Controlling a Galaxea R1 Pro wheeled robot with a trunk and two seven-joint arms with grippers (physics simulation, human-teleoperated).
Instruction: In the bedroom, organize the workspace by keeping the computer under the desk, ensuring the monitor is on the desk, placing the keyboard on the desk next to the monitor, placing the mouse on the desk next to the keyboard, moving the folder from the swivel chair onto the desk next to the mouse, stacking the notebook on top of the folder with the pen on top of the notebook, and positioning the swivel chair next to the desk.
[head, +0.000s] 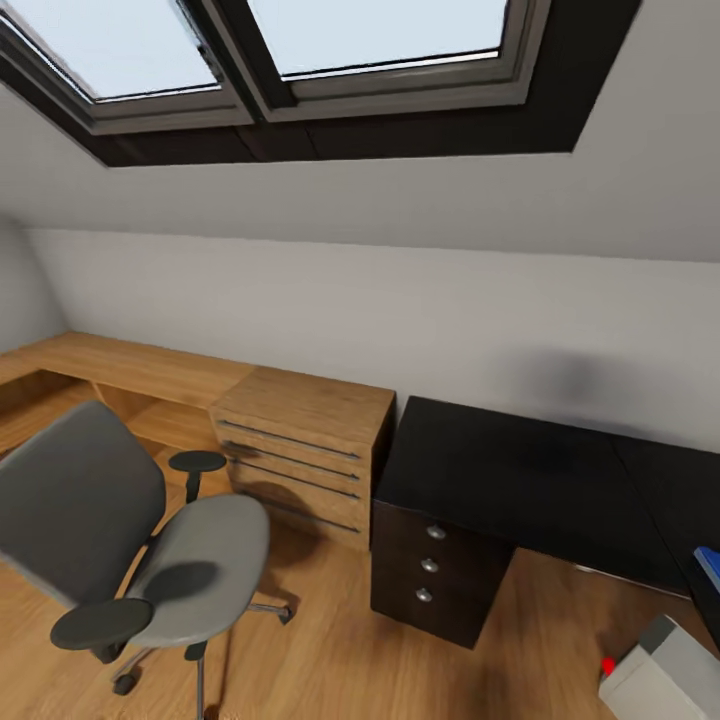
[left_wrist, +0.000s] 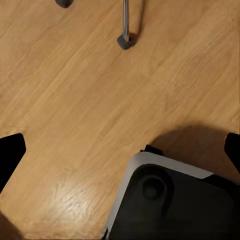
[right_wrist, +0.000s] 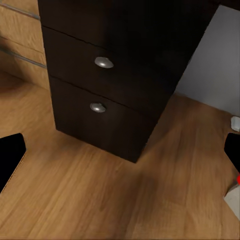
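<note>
Attic bedroom: swivel chair apart from the black desk, computer on the floor by it.

From the head camera, the grey swivel chair (head: 130, 545) stands on the wooden floor (head: 330, 650) in front of a light wooden drawer bench (head: 300, 440), its seat bare. The desk (head: 520, 480) has a bare matt black tabletop, with its drawer unit (head: 435, 570) just beside the bench. A sliver of the blue folder (head: 710, 568) shows at the tabletop's right edge. The light grey computer (head: 665, 680) sits on the floor, right of the drawer unit. Left end effector (left_wrist: 120, 150) and right end effector (right_wrist: 120, 150) both have fingers spread wide, released, holding nothing.
</note>
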